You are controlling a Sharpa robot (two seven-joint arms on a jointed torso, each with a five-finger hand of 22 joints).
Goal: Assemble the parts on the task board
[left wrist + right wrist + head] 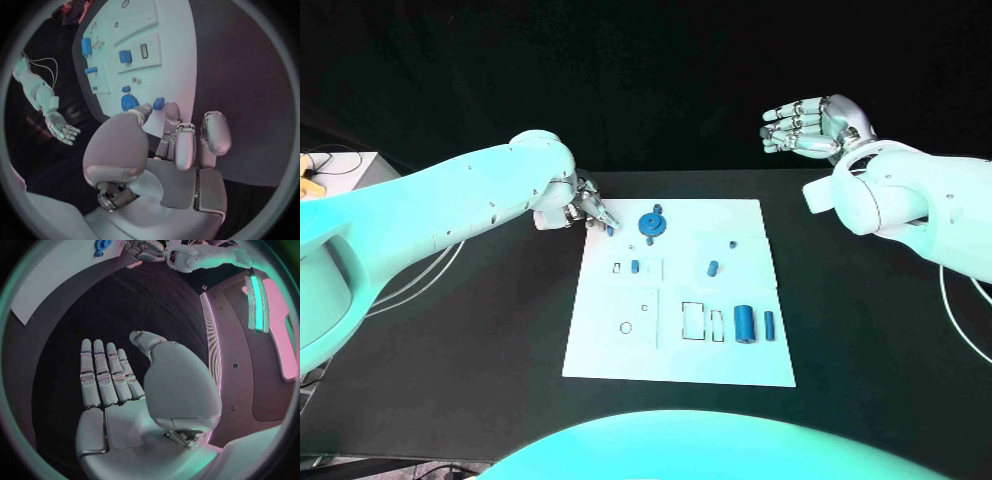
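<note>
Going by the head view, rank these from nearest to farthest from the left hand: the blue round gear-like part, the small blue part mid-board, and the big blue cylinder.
From the left hand:
1. Blue round part, at the board's far edge.
2. Small blue part, mid-board, left side.
3. Big blue cylinder, near right area of the task board.

Dim scene under teal-tinted light (pinkish in the wrist views), fisheye bending at rims, far parts perhaps soft.
</note>
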